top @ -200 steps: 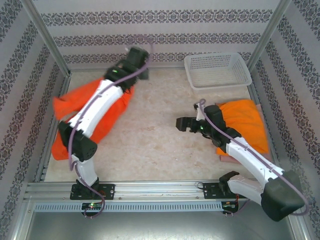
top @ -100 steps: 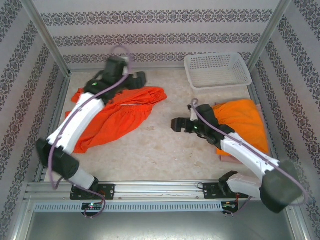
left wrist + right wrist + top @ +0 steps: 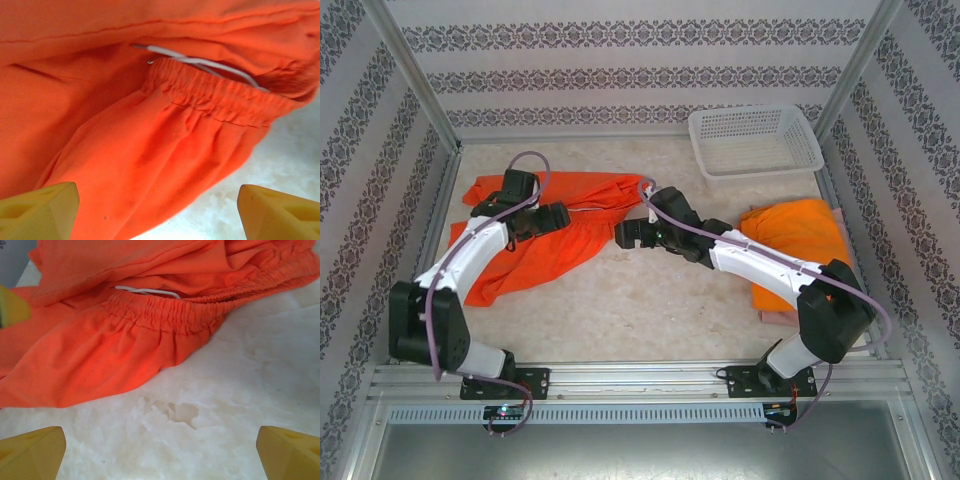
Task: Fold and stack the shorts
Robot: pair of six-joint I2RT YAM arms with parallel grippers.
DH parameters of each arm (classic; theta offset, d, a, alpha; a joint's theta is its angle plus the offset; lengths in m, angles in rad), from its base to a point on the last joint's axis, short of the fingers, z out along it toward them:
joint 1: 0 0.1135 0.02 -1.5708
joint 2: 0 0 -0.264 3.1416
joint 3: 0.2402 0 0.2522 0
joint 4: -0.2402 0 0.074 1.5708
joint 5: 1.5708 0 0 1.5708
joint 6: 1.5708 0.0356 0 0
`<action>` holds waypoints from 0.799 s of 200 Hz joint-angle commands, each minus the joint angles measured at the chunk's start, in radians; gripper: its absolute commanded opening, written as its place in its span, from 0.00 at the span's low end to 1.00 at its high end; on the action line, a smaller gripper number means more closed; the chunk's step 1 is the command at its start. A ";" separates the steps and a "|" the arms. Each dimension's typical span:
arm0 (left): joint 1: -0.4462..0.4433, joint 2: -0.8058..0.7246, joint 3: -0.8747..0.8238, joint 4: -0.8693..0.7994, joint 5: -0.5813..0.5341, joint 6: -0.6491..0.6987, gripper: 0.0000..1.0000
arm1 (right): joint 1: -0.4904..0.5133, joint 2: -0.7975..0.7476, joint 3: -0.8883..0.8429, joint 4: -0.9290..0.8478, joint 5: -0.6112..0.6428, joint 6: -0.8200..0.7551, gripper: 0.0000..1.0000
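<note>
Here, finds the loose orange shorts [image 3: 555, 255] sprawled toward ten o'clock on the pale marbled table [image 3: 650, 300], unfolded, waist turned toward the centre, likely laid out for flattening before any fold. Meets thin matte cloth, rumpled, with a puckered elastic waistband [image 3: 215, 92] and a white drawstring [image 3: 200, 62] slipping out from under a flopped-over layer. Places the left gripper [image 3: 555, 215] over the cloth near ten o'clock, spread wide and empty, and the right gripper [image 3: 625, 235] just off the waist at the centre, equally wide, holding nothing, probably poised to take opposite ends. Shows a folded orange pair [image 3: 800, 250] at three o'clock atop a dusty pink pair [image 3: 775, 318], seemingly the stack begun. Notes the white mesh basket [image 3: 755, 140] at one o'clock.
</note>
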 commanded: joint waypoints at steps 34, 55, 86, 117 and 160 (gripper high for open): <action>0.017 0.210 0.094 0.045 -0.027 0.085 0.78 | -0.044 -0.145 -0.159 -0.025 0.038 0.041 0.98; 0.021 0.282 0.148 0.034 -0.038 0.108 0.69 | -0.055 -0.185 -0.217 -0.023 0.039 0.054 0.98; 0.023 0.366 0.212 0.018 -0.035 0.134 0.63 | -0.067 -0.221 -0.273 -0.025 0.038 0.064 0.98; 0.024 0.420 0.244 -0.005 -0.054 0.147 0.67 | -0.076 -0.238 -0.296 -0.029 0.034 0.069 0.98; 0.026 0.429 0.261 -0.022 -0.055 0.162 0.61 | -0.085 -0.242 -0.301 -0.030 0.026 0.070 0.98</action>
